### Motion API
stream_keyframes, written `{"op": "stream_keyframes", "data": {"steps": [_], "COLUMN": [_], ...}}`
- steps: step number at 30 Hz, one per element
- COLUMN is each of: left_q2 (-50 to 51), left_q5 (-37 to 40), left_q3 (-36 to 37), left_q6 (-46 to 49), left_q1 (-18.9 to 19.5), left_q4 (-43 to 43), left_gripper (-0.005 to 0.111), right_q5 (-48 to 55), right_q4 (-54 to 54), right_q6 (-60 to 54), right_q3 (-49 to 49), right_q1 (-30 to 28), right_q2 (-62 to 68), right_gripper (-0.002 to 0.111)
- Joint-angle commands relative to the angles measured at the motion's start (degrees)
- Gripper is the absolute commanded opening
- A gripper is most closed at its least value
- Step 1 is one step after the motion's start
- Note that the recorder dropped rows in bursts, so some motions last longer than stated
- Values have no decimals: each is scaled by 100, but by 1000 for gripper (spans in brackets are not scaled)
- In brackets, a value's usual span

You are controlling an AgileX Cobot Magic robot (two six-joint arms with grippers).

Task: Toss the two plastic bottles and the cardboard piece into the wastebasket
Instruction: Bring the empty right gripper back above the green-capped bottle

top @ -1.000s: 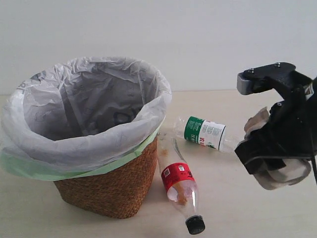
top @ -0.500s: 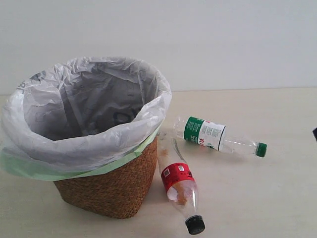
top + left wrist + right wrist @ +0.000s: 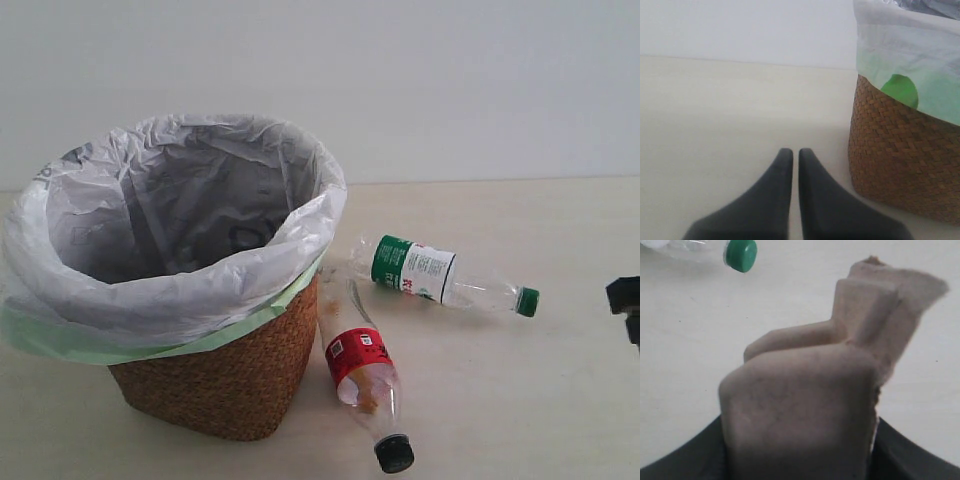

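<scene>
1. When reading the scene from the left, start at the left gripper (image 3: 795, 152): well above the table (image 3: 715, 110), just beside the wastebasket (image 3: 900, 165), fingers pressed together on nothing.
2. Note the wastebasket standing upright, white liner (image 3: 180, 290) folded over its top and open.
3. Find the red-label bottle (image 3: 358, 360) lying against the wastebasket's side, black cap (image 3: 394, 455) toward the camera.
4. Find the green-label bottle (image 3: 415, 268) lying just beyond, long axis across the table, green cap (image 3: 527, 301) toward the right arm.
5. Identify the right gripper (image 3: 625, 298) at the far right edge, clamped partway closed on the cardboard piece (image 3: 810, 390), well apart from the wastebasket.
6. Treat the drop as a leftward carry by the right arm: wastebasket opening to the left of the held piece, both bottles between. Expect to need height above the liner before release.
</scene>
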Motion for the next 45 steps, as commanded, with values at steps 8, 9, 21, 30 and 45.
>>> {"op": "stream_keyframes", "data": {"steps": [8, 9, 21, 30, 45], "left_q2": [-19, -19, -19, -19, -19], "left_q5": [-28, -28, -28, -28, -28], "left_q3": [23, 23, 23, 23, 23], "left_q6": [-29, -29, -29, -29, -29], "left_q1": [4, 4, 4, 4, 4], "left_q4": [17, 17, 17, 17, 17], "left_gripper": [4, 4, 4, 4, 4], "right_q5": [841, 1039, 3149, 3191, 3001], "right_q4": [2517, 2621, 141, -2136, -1652], "right_q6": [-375, -361, 1246, 163, -1541], "right_q3": [-4396, -4838, -6662, -6042, -5774], "right_q1": [2769, 2857, 3035, 3015, 1900], "right_q2": [1142, 1296, 2449, 2805, 4200], "right_gripper": [13, 23, 65, 59, 47]}}
